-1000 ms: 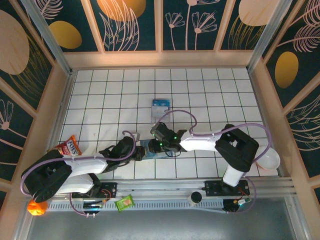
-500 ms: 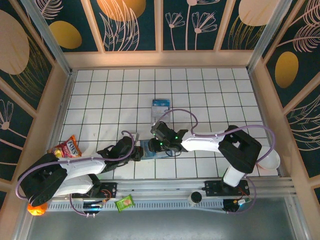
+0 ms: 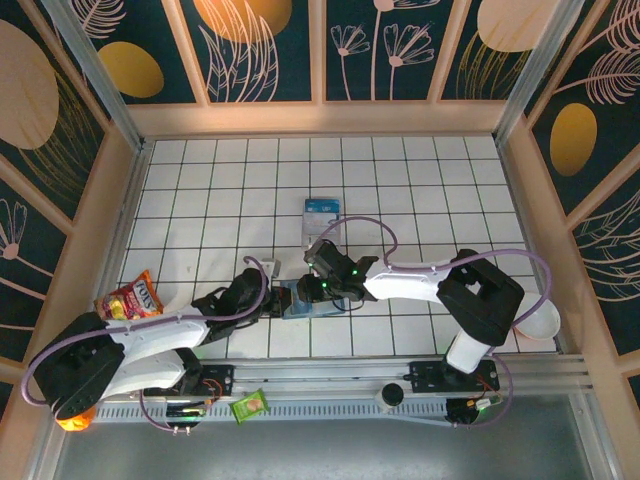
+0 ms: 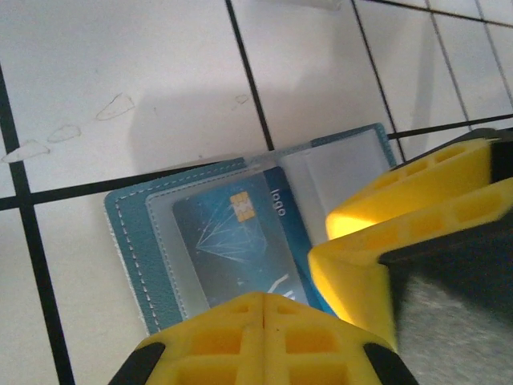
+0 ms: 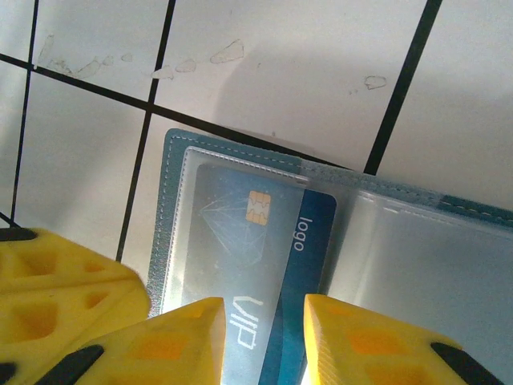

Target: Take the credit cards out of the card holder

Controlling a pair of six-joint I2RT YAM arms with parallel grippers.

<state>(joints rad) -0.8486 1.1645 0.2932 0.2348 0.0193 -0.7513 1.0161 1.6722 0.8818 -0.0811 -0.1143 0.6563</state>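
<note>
Left gripper [image 4: 264, 319] fully closed, tips above card holder [image 4: 132, 241] at frame bottom. Right gripper [image 5: 264, 335] narrowly parted astride blue credit card [image 5: 240, 237], bottom centre; grip cannot be told

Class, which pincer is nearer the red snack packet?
Left. The left pincer lies right of the packet, at the wallet's left end; the right pincer lies farther right, over the wallet.

Lab-type robot test cell: white tiled tabletop [image 3: 400, 180] w/ decorated wall panels [image 3: 260, 50]; alum. rail [image 3: 330, 374] in front.
</note>
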